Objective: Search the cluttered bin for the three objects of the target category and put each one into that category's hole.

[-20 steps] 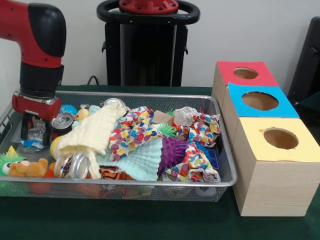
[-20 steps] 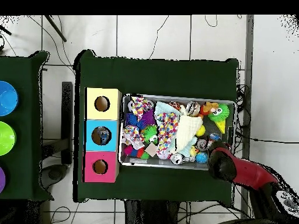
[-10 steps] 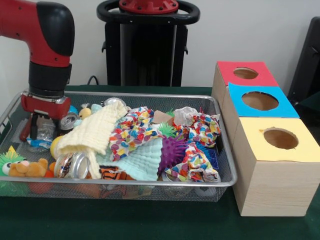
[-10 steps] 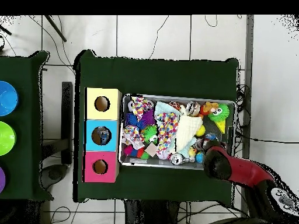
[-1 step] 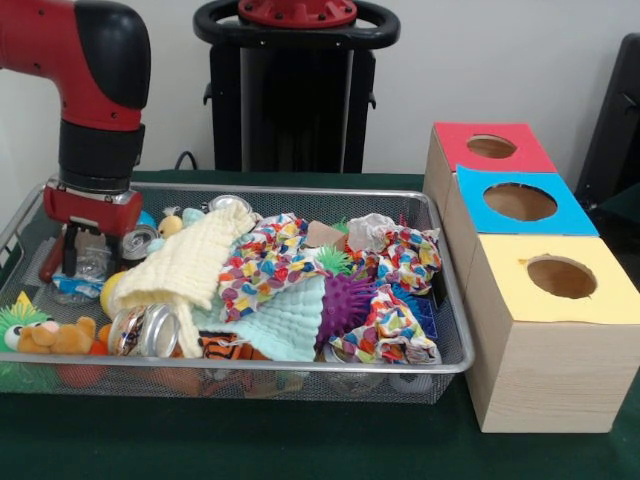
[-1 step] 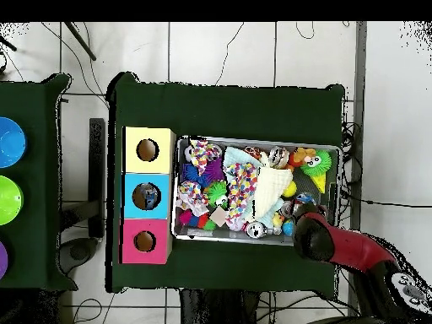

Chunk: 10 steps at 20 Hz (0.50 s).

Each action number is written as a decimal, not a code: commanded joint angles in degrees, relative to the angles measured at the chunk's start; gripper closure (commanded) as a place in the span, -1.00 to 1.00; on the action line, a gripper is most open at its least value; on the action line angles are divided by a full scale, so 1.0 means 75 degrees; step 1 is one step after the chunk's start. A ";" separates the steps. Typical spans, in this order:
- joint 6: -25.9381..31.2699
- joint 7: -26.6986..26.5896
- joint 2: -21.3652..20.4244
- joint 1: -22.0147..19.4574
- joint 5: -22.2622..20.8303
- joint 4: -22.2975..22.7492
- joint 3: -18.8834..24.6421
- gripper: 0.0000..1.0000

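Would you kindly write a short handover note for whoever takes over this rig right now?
Gripper: down in the mesh bin's far corner around a crumpled clear plastic bottle; grip not confirmed.
Bin: cans and soft toys among cloths such as the yellow towel.
Boxes beside the bin: red, blue, yellow holes.
Done: no drop seen in these views.
Left: lift the bottle, find the rest, post them.

My red arm reaches over the bin's corner nearest my base; my claw is hidden under it; bin is packed with cloths, toys, cans; a pale yellow cloth lies mid-bin; three boxes sit beside it: yellow, blue, pink, each with a hole.
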 commanded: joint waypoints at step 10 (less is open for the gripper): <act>-0.0087 0.1013 0.0279 0.0150 0.0061 0.0446 0.0305 -1.00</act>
